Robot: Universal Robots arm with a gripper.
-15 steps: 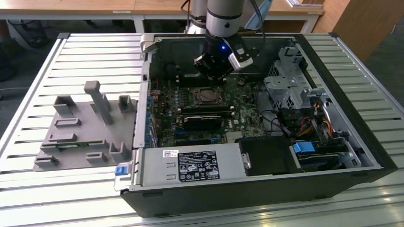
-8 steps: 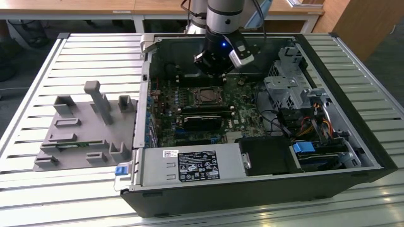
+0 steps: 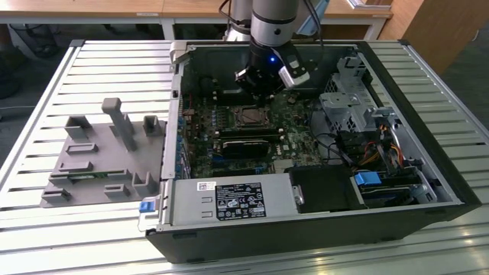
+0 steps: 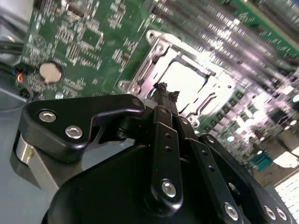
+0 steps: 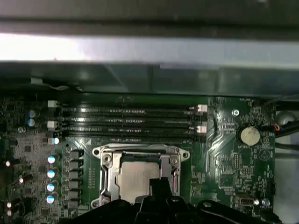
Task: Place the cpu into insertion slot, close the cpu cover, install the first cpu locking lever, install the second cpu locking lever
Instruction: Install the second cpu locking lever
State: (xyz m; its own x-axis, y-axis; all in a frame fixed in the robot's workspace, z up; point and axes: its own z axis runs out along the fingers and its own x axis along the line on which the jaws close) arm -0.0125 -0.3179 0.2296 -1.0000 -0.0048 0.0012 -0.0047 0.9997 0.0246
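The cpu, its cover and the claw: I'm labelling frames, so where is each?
cpu [image 5: 136, 178]: first wrist view, on its silvery face.
cpu cover [image 5: 108, 173]: first wrist view, on one side bar of the metal frame.
claw [image 4: 164, 91]: second wrist view, at the fingertips, over the cover's edge.

Shiny metal cpu cover; seemingly matt silvery cpu.
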